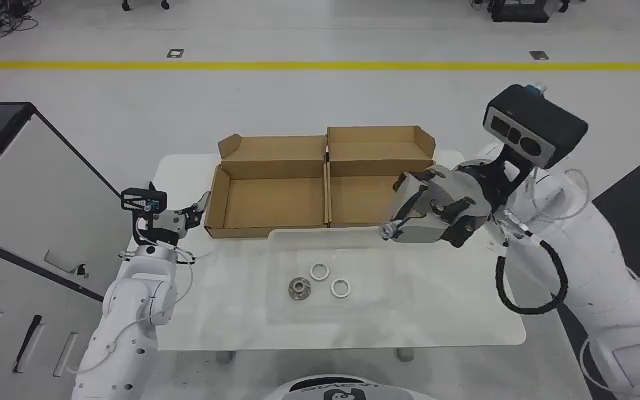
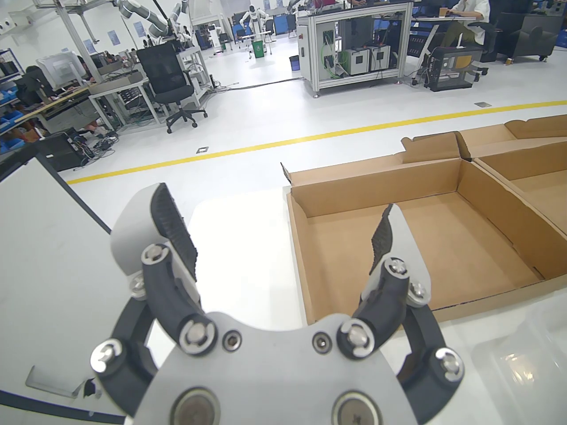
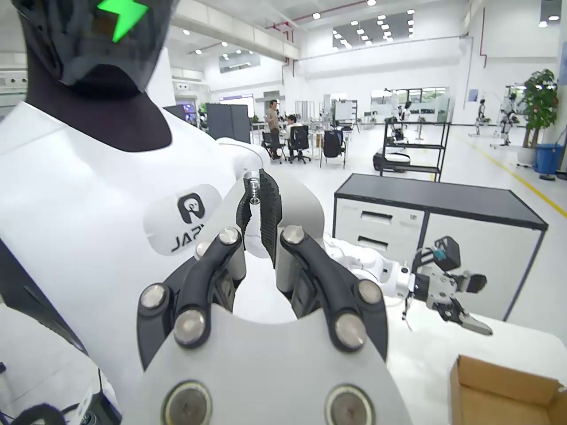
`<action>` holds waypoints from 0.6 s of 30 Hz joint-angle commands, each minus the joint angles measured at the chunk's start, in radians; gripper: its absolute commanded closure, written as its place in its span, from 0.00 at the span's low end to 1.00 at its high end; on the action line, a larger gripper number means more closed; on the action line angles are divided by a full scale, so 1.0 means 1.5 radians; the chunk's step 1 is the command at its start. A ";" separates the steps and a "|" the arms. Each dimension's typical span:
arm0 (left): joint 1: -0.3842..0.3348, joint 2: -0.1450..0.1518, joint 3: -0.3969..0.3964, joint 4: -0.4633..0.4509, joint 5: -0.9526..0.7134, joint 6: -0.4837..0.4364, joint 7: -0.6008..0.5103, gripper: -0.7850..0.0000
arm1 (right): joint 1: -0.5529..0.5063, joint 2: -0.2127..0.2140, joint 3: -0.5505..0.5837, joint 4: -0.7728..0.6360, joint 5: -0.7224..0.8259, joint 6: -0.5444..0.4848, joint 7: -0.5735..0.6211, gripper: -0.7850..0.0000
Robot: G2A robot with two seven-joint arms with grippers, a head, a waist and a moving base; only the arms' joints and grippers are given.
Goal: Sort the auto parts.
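Bolt (image 3: 253,187), threaded metal, in right end effector (image 3: 257,203)

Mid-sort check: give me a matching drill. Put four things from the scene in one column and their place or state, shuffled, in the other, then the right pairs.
Things:
1. left gripper
2. right gripper
3. metal rings
4. cardboard boxes

Place or state:
A. lying in the clear tray
B. shut on a threaded bolt
C. side by side at the far side of the table
D. open, holding nothing

Pairs: 1-D, 2-B, 3-A, 4-C.
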 commanded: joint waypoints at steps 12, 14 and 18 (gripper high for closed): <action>0.000 0.000 0.000 0.000 0.000 0.000 0.000 0.00 | -0.020 -0.036 0.016 -0.007 0.067 0.000 0.019 1.00; 0.000 0.000 0.000 0.000 0.000 0.000 0.000 0.00 | -0.021 -0.037 0.016 -0.008 0.068 0.003 0.015 1.00; 0.000 0.000 0.000 0.000 0.000 0.000 0.000 0.00 | -0.039 -0.044 -0.003 -0.045 0.119 0.000 -0.012 1.00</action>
